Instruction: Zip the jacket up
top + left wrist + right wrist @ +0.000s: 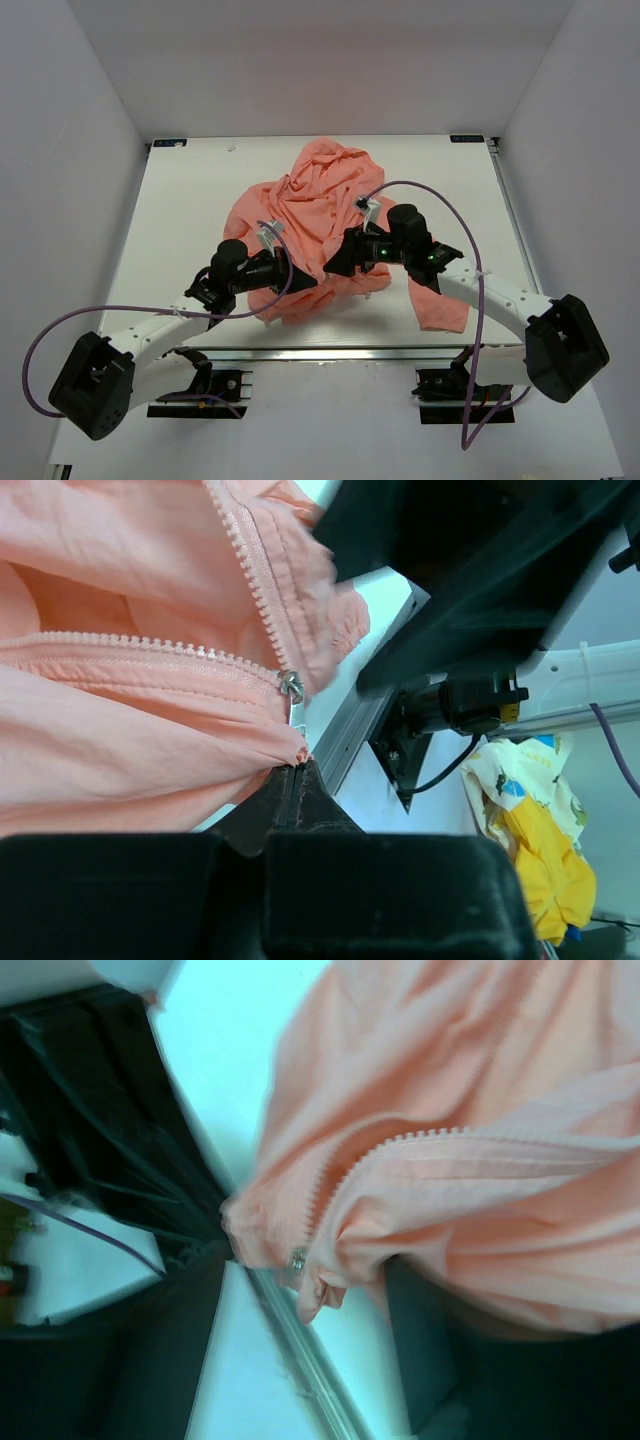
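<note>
Zipping is barely beginning: the jacket [320, 215] is lying crumpled mid-table [180, 200], its slider [291, 687] sitting at the near hem. The left gripper [296, 780] is pinching that hem tight, while the right gripper [310, 1340] is spreading its fingers, gripping nothing.

Both arms reach in from the near corners, elbows splayed outward and forearms angling toward each other, so the two wrists nearly meet over the middle. The left arm [150, 335] ends in the left gripper [303, 283], whose fingers [275, 805] are pressed flat together, pinching an edge of the jacket [320, 200]. The right arm [500, 295] points the right gripper [332, 268] leftward, its tips just beside the other's. Its fingers [430, 1360] stand apart, blurred in the wrist view.
</note>
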`<state>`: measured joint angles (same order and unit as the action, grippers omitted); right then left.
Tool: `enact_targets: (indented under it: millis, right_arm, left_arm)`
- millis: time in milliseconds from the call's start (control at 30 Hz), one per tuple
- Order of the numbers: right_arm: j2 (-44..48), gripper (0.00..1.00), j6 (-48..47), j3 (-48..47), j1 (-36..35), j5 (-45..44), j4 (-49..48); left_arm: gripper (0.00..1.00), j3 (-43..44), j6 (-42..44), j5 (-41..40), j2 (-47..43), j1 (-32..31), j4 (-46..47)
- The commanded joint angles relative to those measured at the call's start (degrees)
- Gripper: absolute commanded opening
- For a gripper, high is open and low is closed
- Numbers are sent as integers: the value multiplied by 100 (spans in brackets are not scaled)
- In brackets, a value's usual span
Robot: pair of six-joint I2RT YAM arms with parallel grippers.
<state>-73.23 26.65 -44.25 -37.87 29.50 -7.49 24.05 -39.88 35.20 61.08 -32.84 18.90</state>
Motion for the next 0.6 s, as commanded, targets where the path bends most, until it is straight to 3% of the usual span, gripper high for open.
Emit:
enact_targets:
  millis: [0, 33, 67, 367, 533, 567]
  right_arm:
    - [45, 75, -467, -233, 16, -338, 737]
    - [133, 86, -555, -216, 16, -409, 983]
    - [203, 89, -591, -163, 16, -497, 1108]
    - [1284, 89, -934, -154, -343, -1788, 2330]
    - [1741, 89, -383, -49, -1720, -3280, 2708]
    - [1768, 89, -285, -5, -1724, -3545, 2726]
  left_arm:
    - [0, 91, -90, 207, -17, 6, 114]
    - [0, 82, -151, 198, -26, 6, 140]
    - [0, 73, -169, 172, -43, 6, 132]
    - [0, 91, -354, 83, -254, 6, -9]
    - [0, 100, -415, 101, -307, 6, -53]
    - [0, 91, -442, 118, -316, 6, -53]
